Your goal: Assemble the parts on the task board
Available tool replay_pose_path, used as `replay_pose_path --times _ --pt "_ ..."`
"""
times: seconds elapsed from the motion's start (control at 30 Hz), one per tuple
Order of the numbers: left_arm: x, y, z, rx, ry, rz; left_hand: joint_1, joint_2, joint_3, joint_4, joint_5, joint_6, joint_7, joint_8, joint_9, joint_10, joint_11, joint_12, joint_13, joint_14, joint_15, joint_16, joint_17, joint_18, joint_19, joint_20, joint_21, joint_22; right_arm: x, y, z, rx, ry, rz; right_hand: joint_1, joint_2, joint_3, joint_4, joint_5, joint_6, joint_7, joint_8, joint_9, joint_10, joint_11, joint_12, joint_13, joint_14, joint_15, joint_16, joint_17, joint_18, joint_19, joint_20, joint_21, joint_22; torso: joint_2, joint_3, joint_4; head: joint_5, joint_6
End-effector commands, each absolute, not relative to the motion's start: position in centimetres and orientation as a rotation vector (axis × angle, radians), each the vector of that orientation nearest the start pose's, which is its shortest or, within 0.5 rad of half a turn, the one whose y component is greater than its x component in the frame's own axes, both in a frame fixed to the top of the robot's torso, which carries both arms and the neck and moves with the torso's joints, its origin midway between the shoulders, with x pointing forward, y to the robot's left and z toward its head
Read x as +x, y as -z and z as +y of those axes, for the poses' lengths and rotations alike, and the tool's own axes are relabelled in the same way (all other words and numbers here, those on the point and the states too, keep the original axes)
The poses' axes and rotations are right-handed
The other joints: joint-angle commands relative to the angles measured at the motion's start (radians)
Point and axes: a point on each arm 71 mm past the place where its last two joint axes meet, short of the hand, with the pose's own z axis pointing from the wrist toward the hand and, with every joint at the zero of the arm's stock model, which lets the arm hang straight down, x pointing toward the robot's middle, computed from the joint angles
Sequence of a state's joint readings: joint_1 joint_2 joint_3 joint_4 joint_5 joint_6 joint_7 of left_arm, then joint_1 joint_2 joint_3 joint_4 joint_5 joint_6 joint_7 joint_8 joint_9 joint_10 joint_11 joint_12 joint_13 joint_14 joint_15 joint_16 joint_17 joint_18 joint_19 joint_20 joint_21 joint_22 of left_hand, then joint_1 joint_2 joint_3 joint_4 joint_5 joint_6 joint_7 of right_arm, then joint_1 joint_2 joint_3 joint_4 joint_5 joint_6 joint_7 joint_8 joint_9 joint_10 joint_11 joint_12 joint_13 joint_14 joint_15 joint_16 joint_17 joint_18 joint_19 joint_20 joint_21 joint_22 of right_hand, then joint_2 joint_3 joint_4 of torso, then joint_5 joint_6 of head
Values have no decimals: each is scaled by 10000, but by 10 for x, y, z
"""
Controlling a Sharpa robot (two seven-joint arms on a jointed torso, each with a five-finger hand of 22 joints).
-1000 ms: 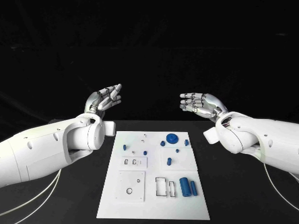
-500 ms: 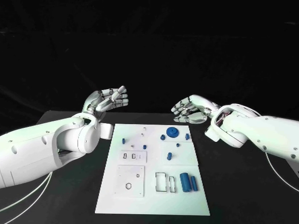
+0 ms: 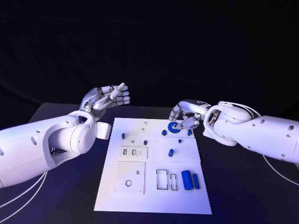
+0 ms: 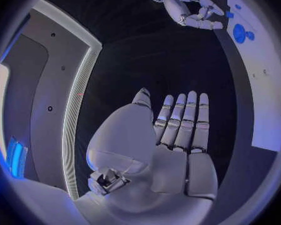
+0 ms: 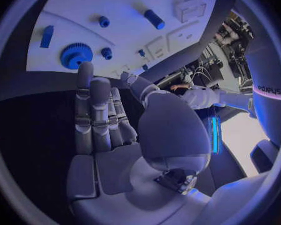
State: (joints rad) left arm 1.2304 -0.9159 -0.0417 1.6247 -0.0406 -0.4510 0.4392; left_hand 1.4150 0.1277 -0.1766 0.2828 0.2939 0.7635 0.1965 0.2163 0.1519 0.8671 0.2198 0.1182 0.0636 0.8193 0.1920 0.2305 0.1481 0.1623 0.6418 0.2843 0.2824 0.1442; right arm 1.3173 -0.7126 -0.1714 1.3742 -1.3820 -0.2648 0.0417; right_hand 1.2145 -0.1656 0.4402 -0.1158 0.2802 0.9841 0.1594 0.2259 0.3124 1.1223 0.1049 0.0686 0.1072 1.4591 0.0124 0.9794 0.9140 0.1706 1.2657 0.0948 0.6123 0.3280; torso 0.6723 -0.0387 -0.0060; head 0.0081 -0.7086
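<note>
The white task board lies in the middle of the black table. A blue gear sits near its far edge, with small blue pegs round it. A big blue cylinder lies at the near right. My right hand hovers just over the gear, empty, its fingers apart. In the right wrist view those fingers stretch toward the gear without touching it. My left hand is raised beyond the board's far left corner, its fingers straight and holding nothing.
White blocks with cut-outs and a black-outlined slot take up the board's near half. A blue oblong piece lies mid-board. Black table runs along both sides of the board.
My right hand has come down from its raised pose and moved in over the board's far edge by the gear. The left hand has stayed raised and empty.
</note>
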Motion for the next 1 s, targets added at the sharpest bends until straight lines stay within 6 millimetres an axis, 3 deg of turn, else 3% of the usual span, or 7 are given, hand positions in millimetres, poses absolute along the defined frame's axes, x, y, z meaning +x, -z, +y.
replay_pose_path --times 0.03,0.13,0.4,0.87,0.93,1.0 --pt "474 150 217 -10164 15191 13320 78 39 -62 1 -44 -48 571 -1 -18 -9 68 -69 -11 -99 10 -66 -18 45 85 16 14 -12 513 182 -168 -3911 -5873 16632 -9 -135 248 17 138 92 -29 -78 145 232 -84 58 112 340 -42 1609 1520 80 30 -24 541 440 184 -1 43 38 4" --pt "471 149 216 -10118 15219 13380 56 40 -97 16 -56 -85 592 -21 -32 -42 85 -111 -13 -143 25 -99 -25 33 89 17 8 -23 514 182 -163 -3987 -5779 16547 -72 -242 519 55 216 101 -35 -106 305 324 -100 28 188 440 -31 2537 2386 -24 68 -28 1547 1556 228 -5 53 46 6" --pt "468 146 214 -10077 15318 13406 -23 37 -184 43 -94 -156 626 -58 -56 -101 114 -186 -13 -169 44 -128 -25 12 103 14 1 -43 515 190 -153 -4107 -5540 16824 -144 -367 717 137 267 -117 48 -244 496 25 -22 -32 212 555 32 3528 3354 -223 248 70 3048 3353 330 11 92 82 -4" --pt "466 146 213 -10459 15403 13478 -77 50 -258 36 -66 -225 658 -89 -79 -143 141 -242 -10 -238 75 -171 -31 -24 50 12 -40 -78 513 200 -143 -4356 -5505 17186 -128 -441 715 147 235 -221 73 -305 607 -192 14 -28 241 566 60 3838 3610 -258 202 157 3513 3891 436 27 138 98 -98" --pt "466 147 212 -10601 15450 13553 36 79 -276 -37 175 -465 717 -120 -124 -245 180 -263 -1 -258 99 -117 -4 -57 19 3 -75 -117 513 201 -142 -4339 -5510 17178 -79 -448 716 117 238 -245 100 -321 640 -384 49 -37 216 526 96 3798 3517 -245 93 181 3521 3902 450 30 132 107 -100" --pt "466 148 212 -10720 15531 13634 319 107 -190 -157 673 -634 719 50 -118 -267 172 -157 14 -270 86 81 38 -64 53 -12 -88 -156 513 202 -141 -4327 -5519 17163 -74 -446 712 117 236 -257 111 -330 649 -426 59 -30 211 514 103 3788 3493 -241 55 193 3517 3896 452 32 132 110 -98"
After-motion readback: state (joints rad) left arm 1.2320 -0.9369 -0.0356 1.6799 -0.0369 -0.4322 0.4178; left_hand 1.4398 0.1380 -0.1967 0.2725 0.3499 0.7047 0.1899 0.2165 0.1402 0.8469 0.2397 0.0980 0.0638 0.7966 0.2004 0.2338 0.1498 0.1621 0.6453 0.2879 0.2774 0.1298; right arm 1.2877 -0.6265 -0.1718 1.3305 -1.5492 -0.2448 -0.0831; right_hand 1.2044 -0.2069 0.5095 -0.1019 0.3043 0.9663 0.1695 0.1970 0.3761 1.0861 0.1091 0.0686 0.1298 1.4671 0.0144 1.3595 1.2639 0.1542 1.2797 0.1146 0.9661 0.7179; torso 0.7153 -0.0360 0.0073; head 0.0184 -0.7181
